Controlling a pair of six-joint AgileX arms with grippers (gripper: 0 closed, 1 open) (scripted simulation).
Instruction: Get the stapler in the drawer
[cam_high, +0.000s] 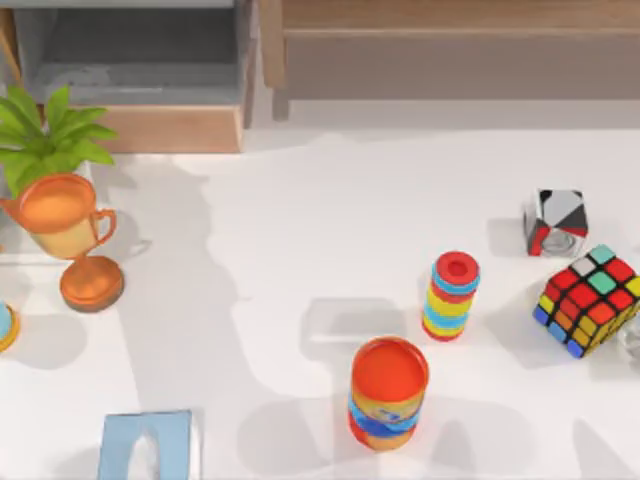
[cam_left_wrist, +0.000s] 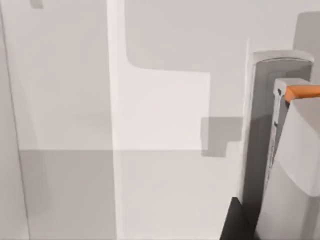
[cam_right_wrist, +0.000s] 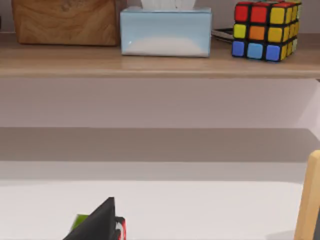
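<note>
Stapler likely light, rigid, slick; we'd pinch mid-body across the narrow width. Drawer (cam_high: 170, 128) stands open. Claw states: can't tell.

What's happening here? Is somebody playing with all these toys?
Nobody is touching the toys. A robot is meant to put a stapler away. The drawer stands open at the table's back left. The stapler seems to be the whitish-grey bar close to the left wrist camera, though I can't be sure. The orange can, colourful cube and trophy just sit on the table.
</note>
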